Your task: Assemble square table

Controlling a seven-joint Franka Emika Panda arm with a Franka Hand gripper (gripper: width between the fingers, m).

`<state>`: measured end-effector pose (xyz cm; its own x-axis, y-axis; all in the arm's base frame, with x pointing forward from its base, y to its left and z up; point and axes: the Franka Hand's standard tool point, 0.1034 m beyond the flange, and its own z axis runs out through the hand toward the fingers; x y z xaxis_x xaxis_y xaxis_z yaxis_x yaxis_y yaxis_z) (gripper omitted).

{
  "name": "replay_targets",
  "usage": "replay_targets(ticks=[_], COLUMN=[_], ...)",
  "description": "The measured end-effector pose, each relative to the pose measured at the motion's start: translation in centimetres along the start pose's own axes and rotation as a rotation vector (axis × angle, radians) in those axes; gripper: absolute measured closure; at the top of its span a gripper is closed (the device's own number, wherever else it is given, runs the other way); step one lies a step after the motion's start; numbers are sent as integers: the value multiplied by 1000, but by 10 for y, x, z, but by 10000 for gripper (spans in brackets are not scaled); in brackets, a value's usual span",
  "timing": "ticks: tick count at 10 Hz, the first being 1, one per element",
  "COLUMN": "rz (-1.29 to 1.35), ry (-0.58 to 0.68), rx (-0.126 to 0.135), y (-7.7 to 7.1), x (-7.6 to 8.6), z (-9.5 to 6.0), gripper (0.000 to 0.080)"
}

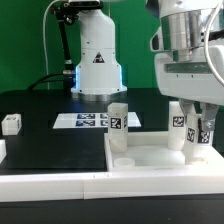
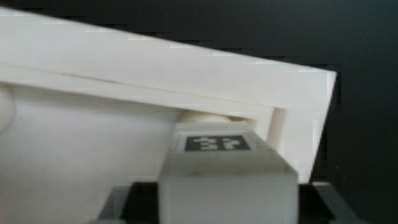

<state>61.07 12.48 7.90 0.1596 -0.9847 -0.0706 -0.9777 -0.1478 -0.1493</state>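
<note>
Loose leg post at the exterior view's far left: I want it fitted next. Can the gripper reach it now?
Probably not yet: the gripper seems shut on a second leg post at a corner of the square table. The loose leg post itself lies in the open.

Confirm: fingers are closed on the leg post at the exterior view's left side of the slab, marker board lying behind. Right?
Wrong side. The fingers hold the leg post at the right side of the slab in the exterior view; the left leg post stands free. The marker board does lie behind the slab.
</note>
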Motion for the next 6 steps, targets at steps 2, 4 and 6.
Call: replay_targets(ticks=[2,4,6], rz=[62,37,-71], ry=[-14,-15,-21], rx=[4,2,-12], y=[0,0,1], x=[1,1,1], z=[0,0,0], gripper=[508,447,178])
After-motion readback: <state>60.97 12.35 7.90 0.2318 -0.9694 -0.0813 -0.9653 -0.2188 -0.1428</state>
